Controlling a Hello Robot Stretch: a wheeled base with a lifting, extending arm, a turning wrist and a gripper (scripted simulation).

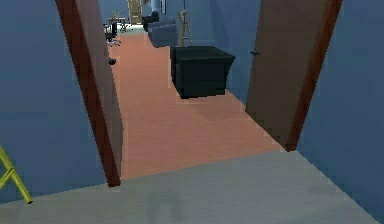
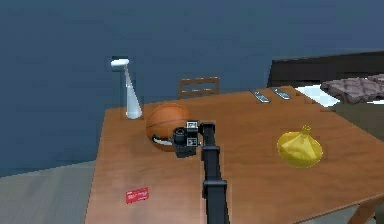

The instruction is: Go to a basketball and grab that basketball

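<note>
An orange basketball (image 2: pixel 164 119) lies on the wooden table (image 2: pixel 250 170) in the arm side view, left of the middle. The dark arm (image 2: pixel 214 180) rises from the bottom edge and ends at the ball's near right side. The gripper (image 2: pixel 176 142) sits against the ball's lower edge, with its white marker squares just to the right. I cannot tell whether it holds anything, because the ball rests on the tabletop right behind it.
On the table stand a tall white desk lamp, a yellow lumpy object (image 2: pixel 300 149), a small red card (image 2: pixel 138 194) and two small grey handheld devices. A chair back (image 2: pixel 199 86) shows behind. Ahead, a doorway with a brown door (image 1: pixel 290 70) leads to a black cabinet (image 1: pixel 202 70).
</note>
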